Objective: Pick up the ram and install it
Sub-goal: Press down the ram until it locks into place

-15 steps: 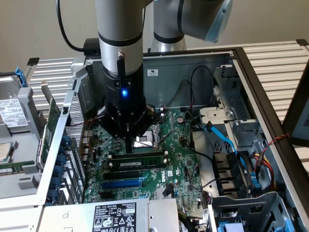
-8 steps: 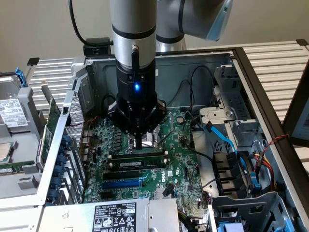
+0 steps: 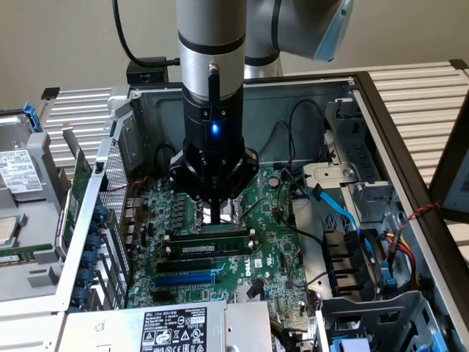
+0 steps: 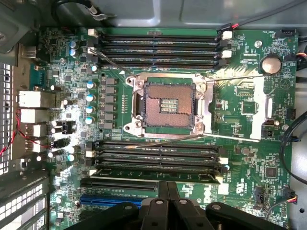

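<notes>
The ram point(image 3: 220, 246) is a thin dark-green stick with a small pale label, standing lengthwise in one of the long black slots on the motherboard point(image 3: 278, 257), inside the open computer case. My gripper point(image 3: 212, 218) hangs straight down over the ram's middle, fingers shut together with nothing between them. Whether the fingertips touch its top edge I cannot tell. In the wrist view the ram point(image 4: 124, 171) lies in the slot of that bank farthest from the CPU socket. The shut gripper point(image 4: 168, 191) sits right over it.
The CPU socket point(image 4: 168, 103) lies between two banks of black slots point(image 4: 158, 48). A blue slot point(image 3: 187, 279) runs beside the ram. Blue and black cables point(image 3: 337, 209) and a drive cage crowd the exterior view's right. A labelled power supply point(image 3: 172, 330) lies at the front.
</notes>
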Controlling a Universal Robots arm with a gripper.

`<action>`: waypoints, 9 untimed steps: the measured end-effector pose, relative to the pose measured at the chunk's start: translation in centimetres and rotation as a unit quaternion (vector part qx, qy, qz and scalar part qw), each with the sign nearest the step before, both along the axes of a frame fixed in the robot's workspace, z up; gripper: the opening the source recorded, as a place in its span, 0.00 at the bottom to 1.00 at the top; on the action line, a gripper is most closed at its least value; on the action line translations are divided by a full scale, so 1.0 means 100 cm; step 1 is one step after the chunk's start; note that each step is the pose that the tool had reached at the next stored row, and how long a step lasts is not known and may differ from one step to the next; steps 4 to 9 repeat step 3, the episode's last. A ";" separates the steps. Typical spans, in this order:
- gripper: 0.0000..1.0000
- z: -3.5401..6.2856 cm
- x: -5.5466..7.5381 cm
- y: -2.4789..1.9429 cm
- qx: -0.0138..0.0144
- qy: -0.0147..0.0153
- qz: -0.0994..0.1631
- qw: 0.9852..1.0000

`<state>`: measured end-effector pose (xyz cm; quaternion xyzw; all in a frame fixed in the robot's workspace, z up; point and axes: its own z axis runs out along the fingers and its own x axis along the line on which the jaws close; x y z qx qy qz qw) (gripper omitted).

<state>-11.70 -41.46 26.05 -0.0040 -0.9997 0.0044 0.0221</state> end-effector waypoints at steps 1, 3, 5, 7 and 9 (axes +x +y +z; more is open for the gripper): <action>0.10 0.0000 0.000 0.0000 0.000 0.000 0.000 1.000; 0.10 0.0000 0.000 0.0000 0.000 0.000 0.000 1.000; 0.10 0.0000 0.000 0.0000 0.000 0.000 0.000 1.000; 0.10 0.0000 0.000 0.0000 0.000 0.000 0.000 1.000; 0.10 0.0000 0.000 0.0000 0.000 0.000 0.000 1.000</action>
